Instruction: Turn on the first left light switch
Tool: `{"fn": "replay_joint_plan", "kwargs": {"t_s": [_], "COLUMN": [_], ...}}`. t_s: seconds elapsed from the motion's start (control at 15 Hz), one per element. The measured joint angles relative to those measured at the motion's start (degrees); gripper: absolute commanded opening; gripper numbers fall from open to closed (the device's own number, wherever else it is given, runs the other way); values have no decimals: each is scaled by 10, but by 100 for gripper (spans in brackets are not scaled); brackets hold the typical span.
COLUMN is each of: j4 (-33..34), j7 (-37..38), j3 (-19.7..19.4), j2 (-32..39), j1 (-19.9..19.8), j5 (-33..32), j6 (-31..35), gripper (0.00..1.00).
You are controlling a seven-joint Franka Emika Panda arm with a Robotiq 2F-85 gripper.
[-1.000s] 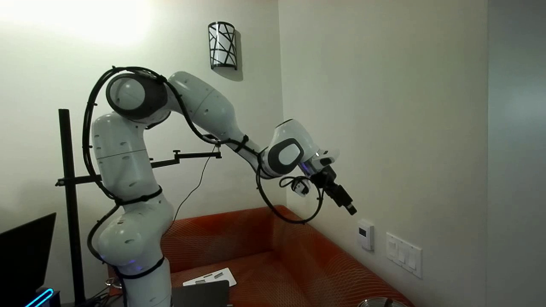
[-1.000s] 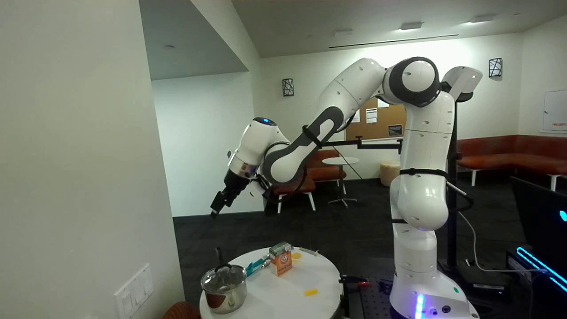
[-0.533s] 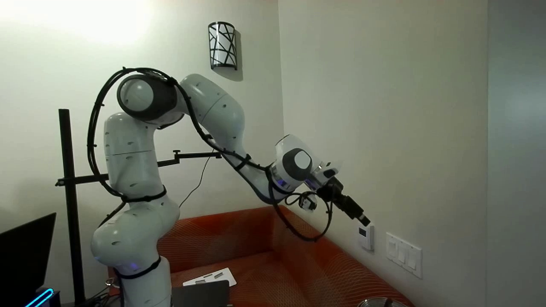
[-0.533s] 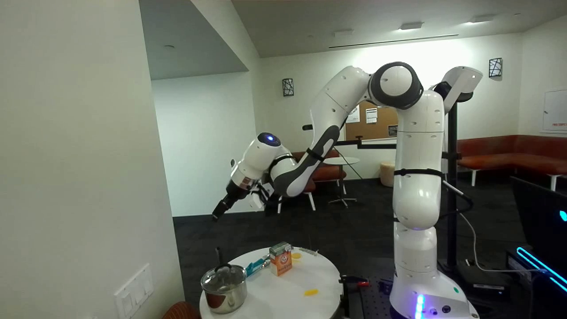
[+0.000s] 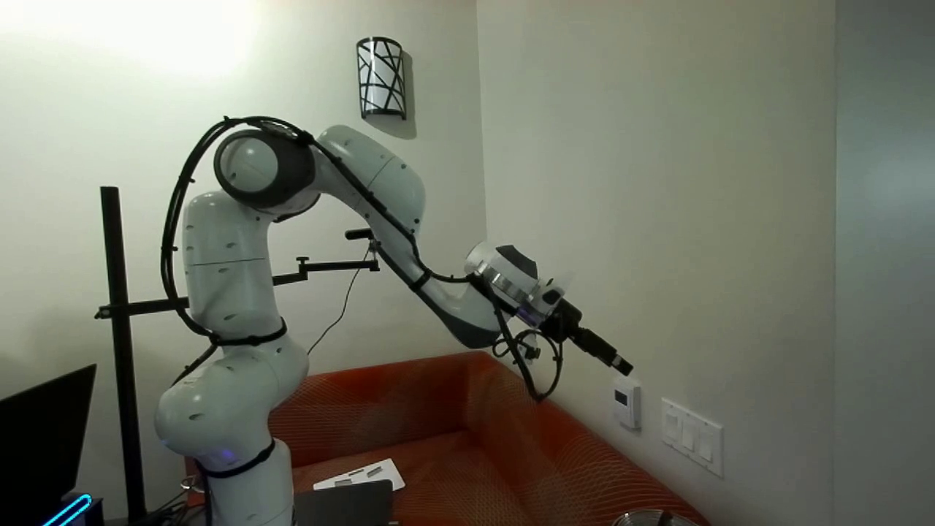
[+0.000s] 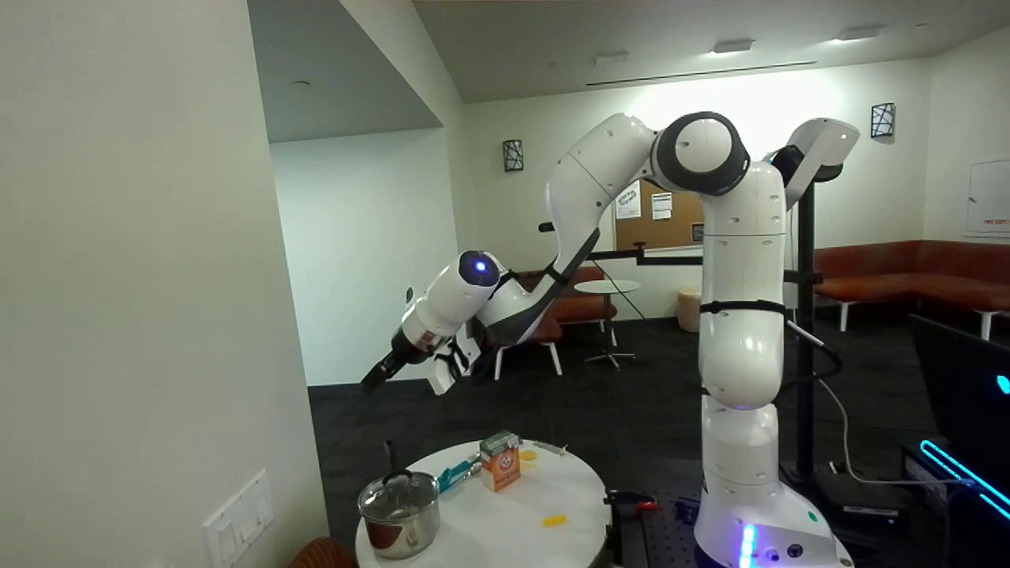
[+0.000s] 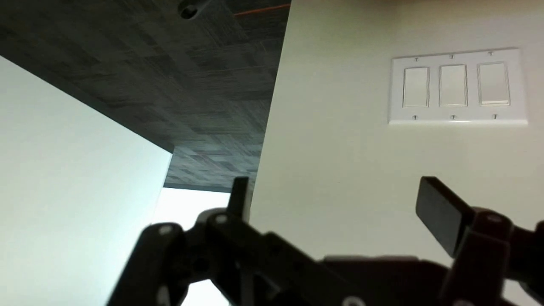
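Switches (image 7: 453, 86) sit three abreast in a white plate (image 7: 472, 114) in my wrist view. Carpet (image 7: 204, 93) reaches higher than the plate, past the edge of the wall (image 7: 340, 140), so I judge this view upside down; the left switch (image 7: 493, 84) I want is then at the plate's end farthest from that edge. My claw (image 7: 335, 191) is spread wide, nothing held between its fingers (image 7: 442, 214), perhaps because a press needs one finger, not a grip.

In an exterior view a thermostat (image 5: 627, 405) sits just left of the plate, and the claw slants downward over that side, higher than the plate. I tilt it so, I think, to bring a finger onto the left switch from above. Whether that switch is already on, I cannot tell.

In an exterior view the table (image 6: 505, 544), right of the plate, carries a lidded pot (image 6: 401, 522) and an orange carton (image 6: 500, 464); neither, I judge, matters here. The claw is well apart from the plate, presumably to leave room for lining up. Next I should descend to the plate's left end, sparing the thermostat.
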Motion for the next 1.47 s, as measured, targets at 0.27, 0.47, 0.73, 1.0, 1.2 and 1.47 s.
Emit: {"fn": "replay_joint_plan", "kwargs": {"t_s": [0.27, 0.47, 0.73, 1.0, 1.2, 1.47], "j4": [5, 5, 7, 9, 9, 11], "j7": [165, 248, 312, 359, 373, 370], "j3": [29, 41, 49, 3, -11, -17], "j2": [36, 68, 105, 134, 147, 143], "j1": [21, 37, 56, 122, 151, 154], "j5": [-131, -223, -322, -369, -361, -348], "j6": [-69, -112, -167, -235, -260, -228], "gripper": [100, 100, 100, 100, 100, 100]}}
